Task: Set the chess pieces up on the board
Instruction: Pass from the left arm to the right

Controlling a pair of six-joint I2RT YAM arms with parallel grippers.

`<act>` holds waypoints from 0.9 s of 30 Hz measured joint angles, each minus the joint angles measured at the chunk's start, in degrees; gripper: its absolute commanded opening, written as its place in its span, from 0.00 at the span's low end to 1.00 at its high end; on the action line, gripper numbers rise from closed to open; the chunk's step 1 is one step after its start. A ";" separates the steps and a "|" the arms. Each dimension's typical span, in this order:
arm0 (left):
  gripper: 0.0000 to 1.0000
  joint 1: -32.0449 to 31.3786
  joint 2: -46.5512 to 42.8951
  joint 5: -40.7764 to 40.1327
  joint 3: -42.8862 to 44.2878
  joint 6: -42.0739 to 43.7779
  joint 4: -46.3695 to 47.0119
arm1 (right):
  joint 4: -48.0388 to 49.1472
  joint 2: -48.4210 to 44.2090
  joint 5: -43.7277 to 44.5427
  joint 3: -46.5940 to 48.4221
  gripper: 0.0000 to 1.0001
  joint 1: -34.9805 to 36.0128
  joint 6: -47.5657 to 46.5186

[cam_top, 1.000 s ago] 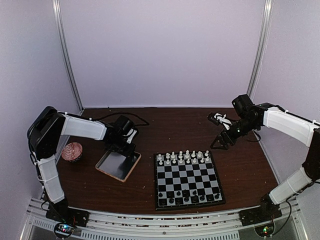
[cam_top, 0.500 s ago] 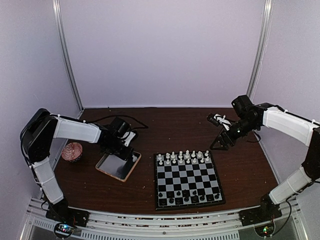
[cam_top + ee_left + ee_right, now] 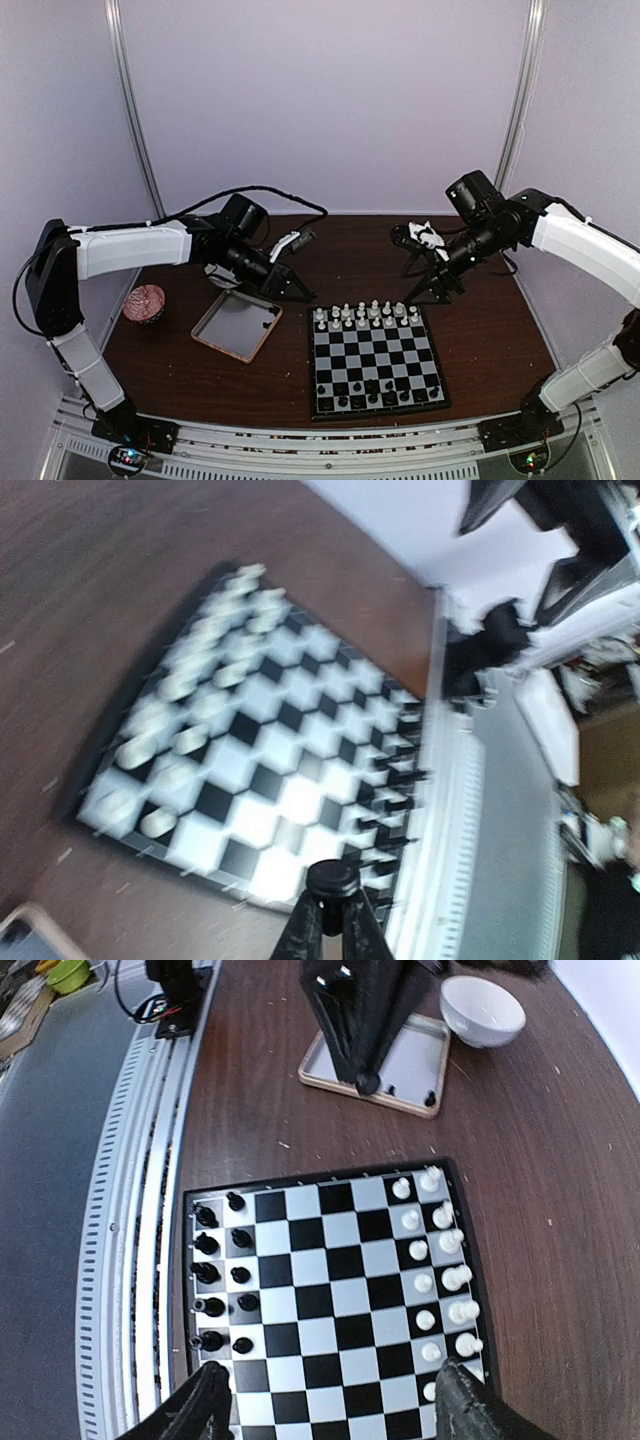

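The board (image 3: 375,358) lies at the front centre, white chess pieces (image 3: 365,314) along its far rows and black ones (image 3: 370,392) along its near rows. My left gripper (image 3: 333,905) is shut on a black chess piece (image 3: 333,880), raised over the board's (image 3: 270,750) edge. From above, that gripper (image 3: 294,288) hangs between the tray and the board. The right wrist view shows it too, piece (image 3: 367,1082) in its tips. My right gripper (image 3: 335,1405) is open and empty above the board (image 3: 340,1290); from above it (image 3: 425,288) hovers at the far right corner.
A shallow wood-rimmed tray (image 3: 232,328) sits left of the board; two small dark pieces lie along its right side. A small bowl (image 3: 147,303) stands further left. Cables trail at the back. The metal rail (image 3: 320,445) runs along the table's near edge.
My left gripper has shut on a black piece in the tray, lifted it and swung right toward the board. The right gripper has drifted left toward the board's far corner.
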 measured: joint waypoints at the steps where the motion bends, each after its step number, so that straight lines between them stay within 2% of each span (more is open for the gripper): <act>1: 0.04 -0.94 0.90 2.23 1.51 -0.11 -0.04 | 0.02 -0.37 1.07 0.59 0.70 2.29 -1.01; 6: 0.04 -6.05 6.12 10.67 8.00 -0.57 -1.03 | 0.52 0.11 7.54 3.93 0.71 12.92 -3.98; 10: 0.05 -8.24 8.26 15.13 10.21 -1.25 -2.21 | 1.73 1.29 12.70 5.46 0.71 17.09 -5.99; 18: 0.05 -9.62 10.25 21.53 12.63 -2.71 -2.82 | 3.02 3.50 21.99 5.46 0.60 23.41 -9.05; 27: 0.05 -9.88 10.99 23.96 12.68 -3.52 -2.99 | 4.81 5.29 29.38 5.49 0.46 29.18 -10.40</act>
